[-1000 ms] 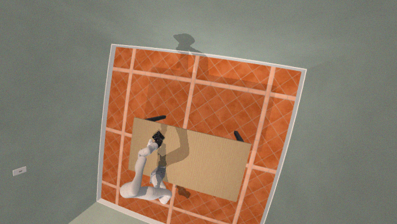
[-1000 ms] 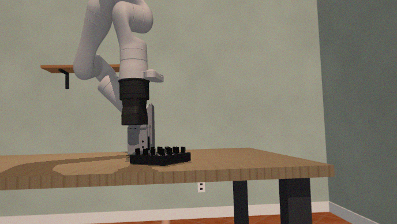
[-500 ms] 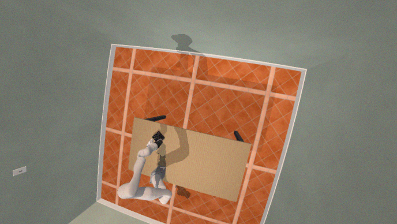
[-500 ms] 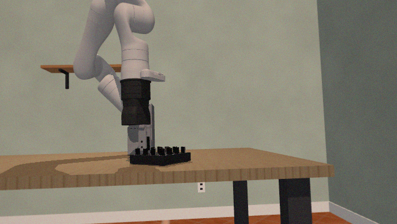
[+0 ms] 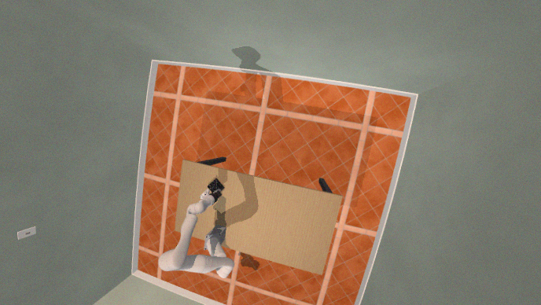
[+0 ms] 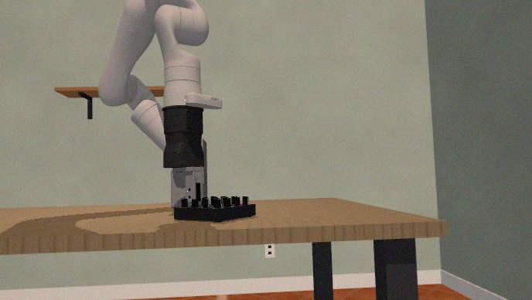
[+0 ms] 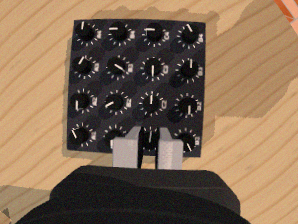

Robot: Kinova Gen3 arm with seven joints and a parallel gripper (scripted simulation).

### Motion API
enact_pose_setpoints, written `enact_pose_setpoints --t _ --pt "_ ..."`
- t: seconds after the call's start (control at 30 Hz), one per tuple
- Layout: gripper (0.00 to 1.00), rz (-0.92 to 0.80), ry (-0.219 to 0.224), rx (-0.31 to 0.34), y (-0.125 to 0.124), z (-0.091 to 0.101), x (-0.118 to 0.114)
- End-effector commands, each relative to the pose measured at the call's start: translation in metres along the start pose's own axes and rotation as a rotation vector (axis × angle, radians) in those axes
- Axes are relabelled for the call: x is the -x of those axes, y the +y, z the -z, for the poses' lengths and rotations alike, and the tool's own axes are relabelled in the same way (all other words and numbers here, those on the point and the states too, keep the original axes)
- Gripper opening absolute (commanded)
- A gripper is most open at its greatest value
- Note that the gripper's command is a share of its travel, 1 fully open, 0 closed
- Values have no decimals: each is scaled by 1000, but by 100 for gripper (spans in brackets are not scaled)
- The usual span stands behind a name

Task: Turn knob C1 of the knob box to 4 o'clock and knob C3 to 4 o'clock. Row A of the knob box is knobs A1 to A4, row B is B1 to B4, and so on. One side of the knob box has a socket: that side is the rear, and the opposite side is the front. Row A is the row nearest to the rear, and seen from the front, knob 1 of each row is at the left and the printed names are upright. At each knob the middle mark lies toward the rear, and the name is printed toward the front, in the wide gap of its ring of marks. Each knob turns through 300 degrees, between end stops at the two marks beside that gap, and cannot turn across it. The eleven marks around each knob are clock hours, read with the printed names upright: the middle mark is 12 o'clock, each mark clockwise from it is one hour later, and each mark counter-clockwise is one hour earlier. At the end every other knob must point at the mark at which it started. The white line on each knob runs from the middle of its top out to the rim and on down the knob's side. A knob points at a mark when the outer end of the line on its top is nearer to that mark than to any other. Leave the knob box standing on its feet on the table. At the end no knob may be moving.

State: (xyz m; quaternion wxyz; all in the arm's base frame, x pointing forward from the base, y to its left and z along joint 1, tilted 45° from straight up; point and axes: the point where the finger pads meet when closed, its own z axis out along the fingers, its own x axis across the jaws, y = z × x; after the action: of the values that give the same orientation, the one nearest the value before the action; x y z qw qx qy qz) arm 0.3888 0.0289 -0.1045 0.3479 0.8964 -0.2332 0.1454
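The knob box stands on the wooden table, left of centre in the top view, low and left of centre in the exterior one, and across the upper middle of the wrist view. Knob C1 is in its bottom row there, third from the left, its white line pointing nearly straight up the frame. Knob C3, two above it, points down the frame, at 9 o'clock rather than 4.

The gripper is closed on knob C1, one pale finger on either side of it; in the exterior view it comes down at the box's left end. Above it the white arm rises to the top of the exterior frame; seen from the top, it bends toward the lower left. Behind, a wooden shelf hangs on the wall at upper left, and an outlet sits below the table top.
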Motion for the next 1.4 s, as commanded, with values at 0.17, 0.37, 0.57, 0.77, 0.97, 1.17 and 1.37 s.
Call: enact_pose_setpoints --t 0.17,0.37,0.57,0.77,0.97,1.17,1.37 --pt "30 -44 5 3 2 -1 -1" --pt "30 -50 5 3 2 -1 -1" --pt "30 -50 5 3 2 -1 -1" --pt "30 -50 5 3 2 -1 -1" --pt "46 -50 5 3 2 -1 -1" --pt "46 -50 5 3 2 -1 -1" --pt "46 -50 5 3 2 -1 -1"
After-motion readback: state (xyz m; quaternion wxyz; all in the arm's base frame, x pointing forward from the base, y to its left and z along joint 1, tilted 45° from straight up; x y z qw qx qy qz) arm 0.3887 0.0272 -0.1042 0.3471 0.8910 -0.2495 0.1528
